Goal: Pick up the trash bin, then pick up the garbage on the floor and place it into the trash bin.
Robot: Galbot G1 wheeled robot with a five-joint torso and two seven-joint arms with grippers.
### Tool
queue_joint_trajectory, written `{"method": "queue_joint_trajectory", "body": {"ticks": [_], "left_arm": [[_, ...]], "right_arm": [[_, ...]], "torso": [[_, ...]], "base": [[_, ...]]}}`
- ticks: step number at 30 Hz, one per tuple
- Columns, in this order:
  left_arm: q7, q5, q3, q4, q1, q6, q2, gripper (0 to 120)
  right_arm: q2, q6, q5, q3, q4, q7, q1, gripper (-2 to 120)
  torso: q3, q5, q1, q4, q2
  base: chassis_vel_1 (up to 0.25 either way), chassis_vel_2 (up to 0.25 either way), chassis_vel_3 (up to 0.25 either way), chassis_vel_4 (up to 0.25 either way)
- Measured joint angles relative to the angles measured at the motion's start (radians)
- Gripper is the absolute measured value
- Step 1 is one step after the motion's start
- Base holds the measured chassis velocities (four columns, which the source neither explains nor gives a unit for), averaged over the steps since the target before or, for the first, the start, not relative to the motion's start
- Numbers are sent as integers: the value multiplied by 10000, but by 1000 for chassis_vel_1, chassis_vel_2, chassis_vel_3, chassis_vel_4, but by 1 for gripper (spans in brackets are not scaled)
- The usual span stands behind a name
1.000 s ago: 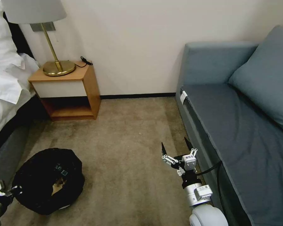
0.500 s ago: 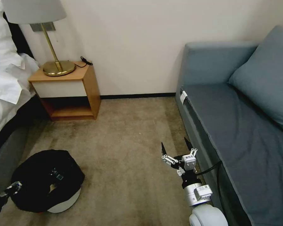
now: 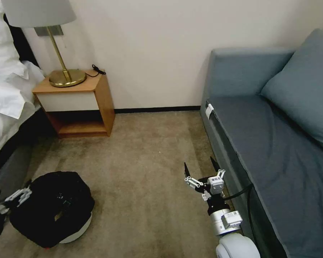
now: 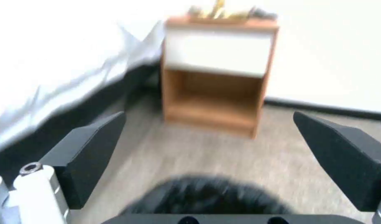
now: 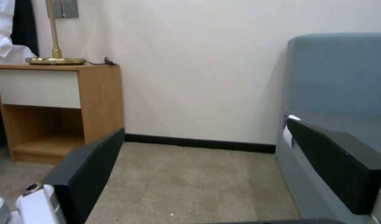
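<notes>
The trash bin, a low white tub under a crinkled black bag, sits on the carpet at the lower left. My left gripper is open at the bin's left edge, raised above the bag's rim. In the left wrist view its black fingers stand wide apart, with the blurred bag low between them. A small tan patch shows in the bag's opening; I cannot tell what it is. The garbage is otherwise out of view. My right gripper hangs open over the carpet beside the sofa, holding nothing.
A wooden nightstand with a brass lamp stands against the far wall. The bed runs along the left and a blue-grey sofa along the right. Bare carpet lies between them.
The bin has tipped back from facing the camera to sitting lower, its white wall now showing. My left gripper has moved up and in along the bin's left side. The right arm has not moved.
</notes>
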Motion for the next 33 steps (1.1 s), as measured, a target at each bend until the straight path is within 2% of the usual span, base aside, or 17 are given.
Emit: {"method": "queue_joint_trajectory", "body": {"ticks": [1, 2, 3, 4, 5, 6, 8, 9, 10, 12, 13, 14, 19, 33], "left_arm": [[0, 0, 0, 0, 0, 0, 0, 100], [96, 466, 369, -117, 122, -721, -68, 100], [118, 795, 702, -202, 219, -1160, -96, 100], [103, 1216, 1208, -303, 357, -1661, -118, 100], [5, 1809, 1966, -411, 557, -2276, -145, 100], [5, 1809, 1966, -411, 557, -2276, -145, 100], [-234, 2658, 2914, -500, 837, -2875, -227, 100], [-308, 2857, 3154, -512, 903, -2999, -262, 100], [-499, 3217, 3628, -505, 996, -3239, -353, 100], [-546, 3300, 3739, -490, 1008, -3294, -385, 100], [-737, 3611, 4168, -360, 1006, -3539, -515, 100], [-797, 3679, 4312, -314, 976, -3628, -554, 100], [-937, 3716, 4528, -250, 825, -3735, -581, 100], [-952, 3646, 4477, -230, 796, -3660, -572, 100]], "right_arm": [[0, 0, 0, 0, 0, 0, 0, 100], [0, 0, 0, -1, 0, 0, 0, 100], [0, 0, 0, -1, 0, 0, 0, 100], [1, 0, 0, -1, 0, 0, 1, 100], [1, 0, 0, -1, 0, 0, 0, 100], [1, 0, 0, -1, 0, 0, 0, 100], [1, 0, 0, 1, 0, 0, 1, 100], [1, 0, 0, -1, 0, 0, 0, 100], [1, 0, 0, 0, 1, 0, 1, 100], [0, -1, 0, -1, 0, 0, 0, 100], [1, 0, 0, -2, 0, 0, 0, 100], [1, -1, 0, -1, 0, 0, 0, 100], [1, -1, 0, -1, 0, 1, 1, 100], [0, -1, 0, -1, 0, 0, 1, 100]], "torso": [[0, 0, 0, 0, 0], [0, 0, 0, 0, 0], [0, 0, 0, 0, 0], [0, 0, 0, 0, 0], [0, 0, 0, -4, -1], [0, 0, 0, -4, -1], [0, 0, 0, -4, 0], [-1, -1, 0, -3, 0], [0, -2, 0, -1, -1], [0, -1, 0, -2, 0], [0, -2, 0, -1, 0], [0, -2, 0, 0, 0], [0, -1, 0, -2, 0], [0, -2, 0, -1, 0]], "base": [[0, 0, 0, 0], [0, 0, 0, 0], [0, 0, 0, 0], [0, 0, 0, 0], [0, 0, 0, 0], [0, 0, 0, 0], [0, 0, 0, 0], [0, 0, 0, 0], [0, 0, 0, 0], [0, 0, 0, 0], [0, 0, 0, 0], [0, 0, 0, 0], [0, 0, 0, 0], [0, 0, 0, 0]]}}
